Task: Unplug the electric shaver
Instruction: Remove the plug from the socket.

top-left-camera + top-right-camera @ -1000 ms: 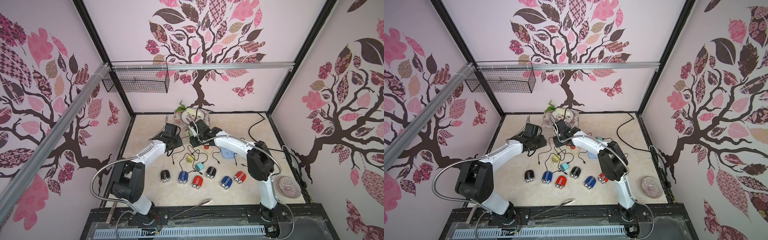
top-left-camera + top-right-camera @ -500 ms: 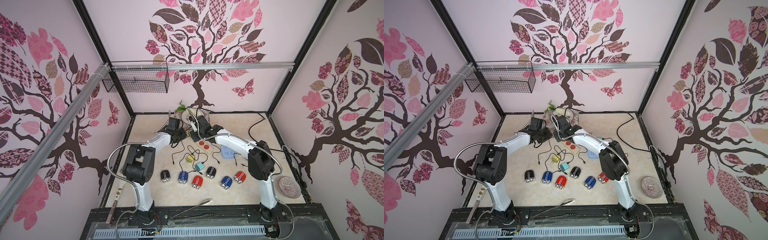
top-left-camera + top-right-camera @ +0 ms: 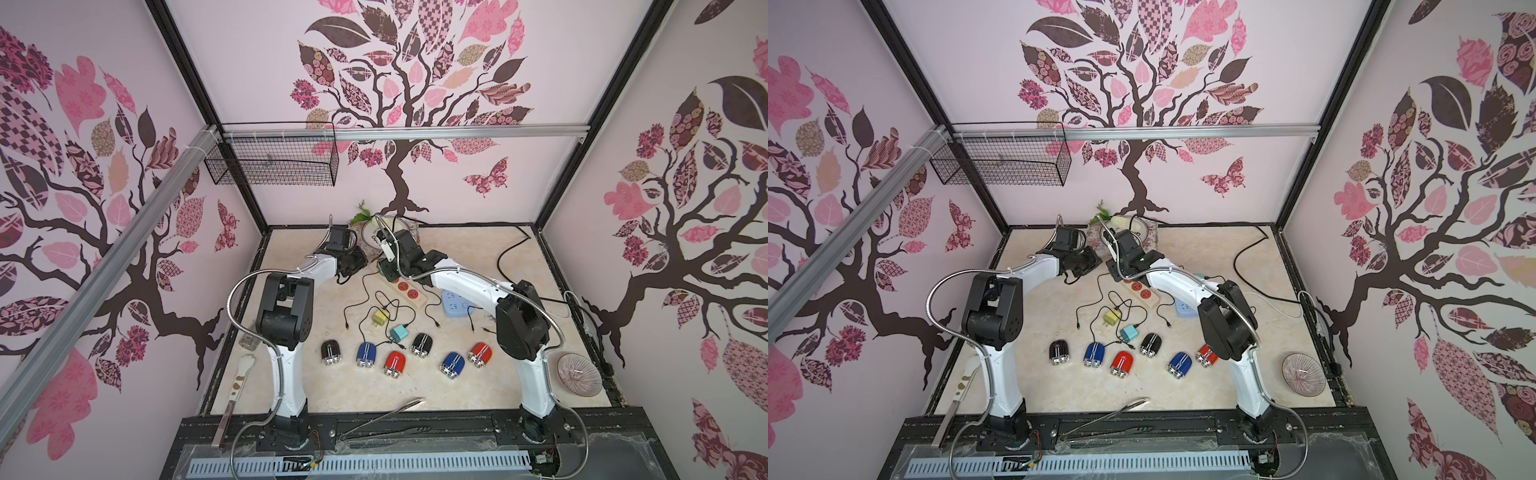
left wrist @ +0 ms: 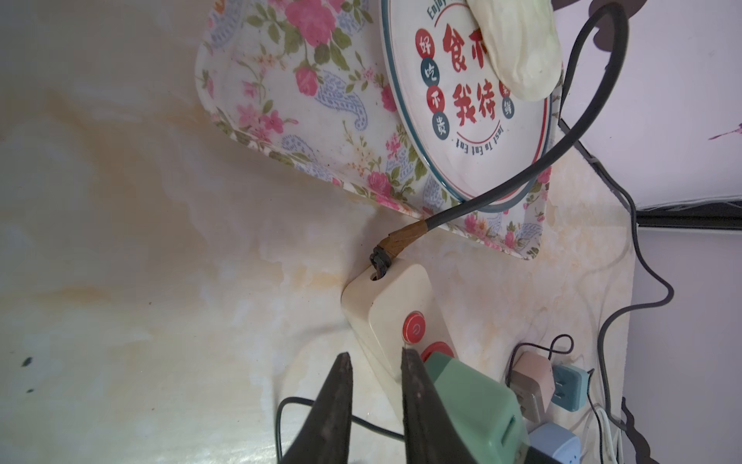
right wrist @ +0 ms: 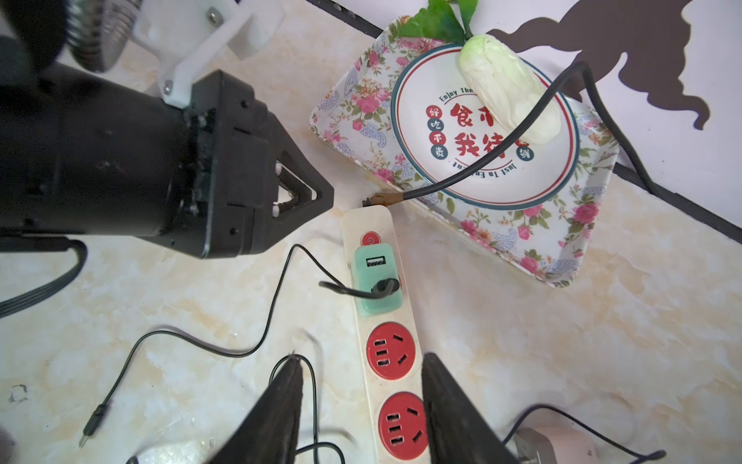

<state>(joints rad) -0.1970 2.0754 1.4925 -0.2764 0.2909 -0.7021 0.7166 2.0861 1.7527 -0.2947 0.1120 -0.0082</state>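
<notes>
Right wrist view shows the mint-green charger block (image 5: pixel 375 281) plugged into the cream power strip (image 5: pixel 363 219) beside its red switch (image 5: pixel 370 240). The right tool (image 5: pixel 361 405) is spread astride the strip; the left tool (image 5: pixel 325 197), almost pressed together on nothing, hovers near the strip's switch end.

Green charger adapter (image 5: pixel 375 281) plugged in cream power strip (image 5: pixel 391 361) beside red switch (image 5: pixel 371 240); black cable (image 5: pixel 277 297) attached, far end loose.

Pink walls (image 3: pixel 257 83) with tree decals (image 3: pixel 399 104), black corner posts (image 3: pixel 183 58), wire basket (image 3: pixel 274 168), aluminium rail (image 3: pixel 457 133), beige marbled tabletop (image 3: pixel 469 249)
</notes>
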